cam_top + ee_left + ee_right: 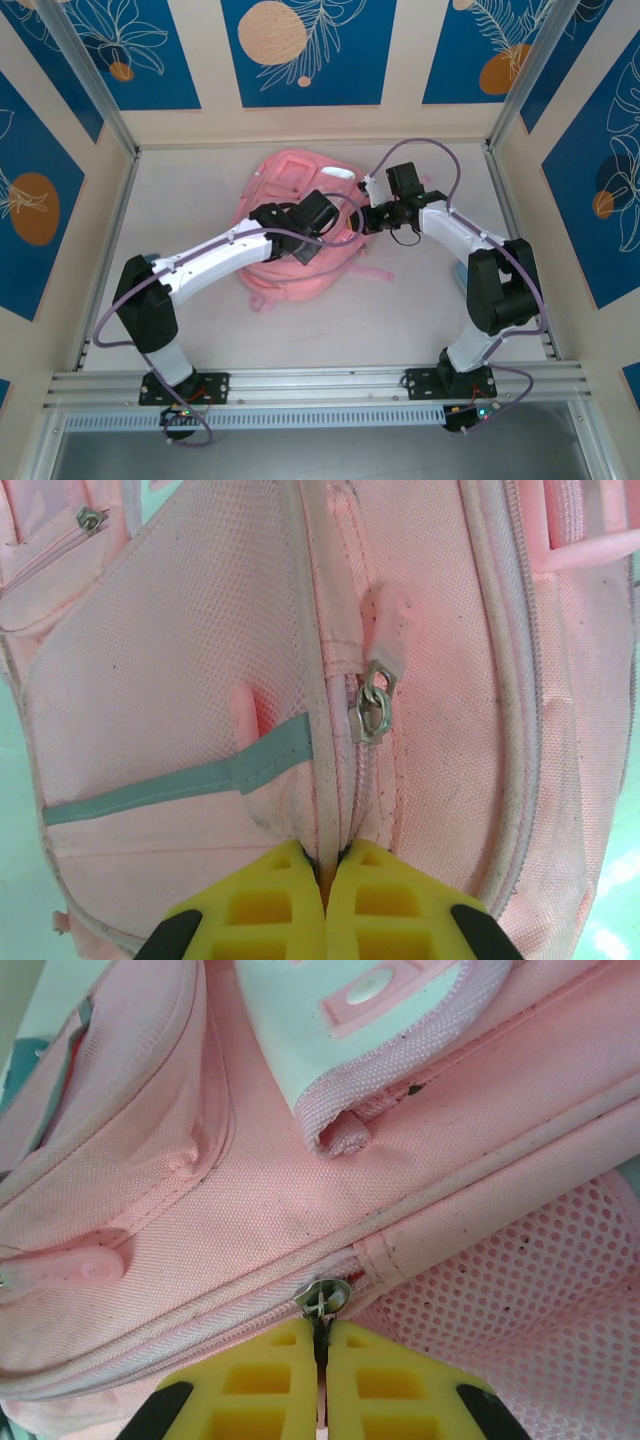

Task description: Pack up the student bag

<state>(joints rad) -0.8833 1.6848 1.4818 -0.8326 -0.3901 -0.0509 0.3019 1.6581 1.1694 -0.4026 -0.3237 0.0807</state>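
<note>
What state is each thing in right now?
student bag: lying flat on the table.
left gripper: shut on the student bag's seam beside a zip.
right gripper: shut on the student bag at a metal zip slider.
pink zip pull: lying loose, ungripped.

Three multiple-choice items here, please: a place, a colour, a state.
1. The student bag lies: A flat on the table; B on the near rail; C on a chair.
2. The fingers of the left end effector are: A blue; B yellow; C red.
3. The right end effector is: A wide open; B shut at a zip slider; C holding a book.
A, the overhead view shows it; B, yellow in the wrist view; B, the fingers meet at the metal slider.
</note>
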